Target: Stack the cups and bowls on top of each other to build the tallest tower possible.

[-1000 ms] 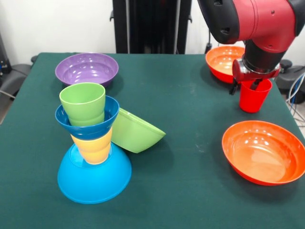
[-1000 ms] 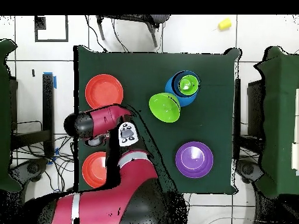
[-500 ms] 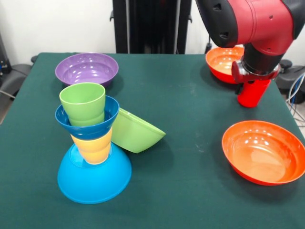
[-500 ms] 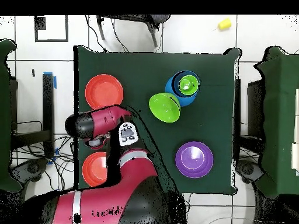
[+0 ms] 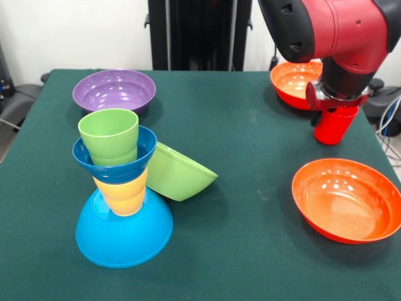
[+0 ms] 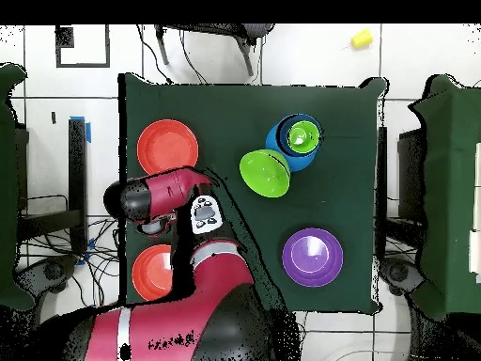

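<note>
The tower (image 5: 119, 188) stands at the front left: an upside-down light-blue bowl (image 5: 123, 233), a yellow cup (image 5: 123, 192), a dark-blue bowl (image 5: 100, 164) and a green cup (image 5: 110, 135) on top. A green bowl (image 5: 180, 174) leans on its side against the tower. At the right, a red cup (image 5: 334, 126) stands tilted on the cloth. My gripper (image 5: 330, 113) sits right on its rim, which it covers. In the overhead view the arm (image 6: 155, 200) hides both cup and gripper, and the tower (image 6: 299, 139) shows from above.
A purple bowl (image 5: 114, 89) lies at the far left. One orange bowl (image 5: 294, 78) sits behind the red cup and another (image 5: 348, 199) in front of it. A small yellow thing (image 6: 362, 39) lies on the floor beyond the table (image 6: 235, 103).
The gripper has come down over the red cup's mouth. The cup looked tilted half a second ago and is still tilted now. The tower and bowls have not moved.
</note>
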Action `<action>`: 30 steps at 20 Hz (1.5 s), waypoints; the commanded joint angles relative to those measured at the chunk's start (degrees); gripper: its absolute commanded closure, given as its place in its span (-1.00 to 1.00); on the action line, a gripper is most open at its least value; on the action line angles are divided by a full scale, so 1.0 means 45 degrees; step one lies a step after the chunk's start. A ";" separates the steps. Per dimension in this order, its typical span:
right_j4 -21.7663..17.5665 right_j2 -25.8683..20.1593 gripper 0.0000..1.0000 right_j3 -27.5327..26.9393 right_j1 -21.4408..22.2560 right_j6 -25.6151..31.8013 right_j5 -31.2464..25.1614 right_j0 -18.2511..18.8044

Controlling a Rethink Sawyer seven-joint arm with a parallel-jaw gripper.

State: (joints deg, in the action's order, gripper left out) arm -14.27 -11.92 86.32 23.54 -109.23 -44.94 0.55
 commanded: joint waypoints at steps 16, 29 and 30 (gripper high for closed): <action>-0.0017 -0.3411 1.00 0.3247 0.7015 0.5167 -0.2475 0.4623; -0.1182 -0.4700 1.00 0.0087 0.6307 0.7089 -0.3669 0.8333; -0.1200 -0.4766 1.00 -0.0055 0.6183 0.7272 -0.3765 0.8574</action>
State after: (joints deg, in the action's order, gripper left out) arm -14.42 -28.19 91.14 54.51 -98.77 -55.23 35.63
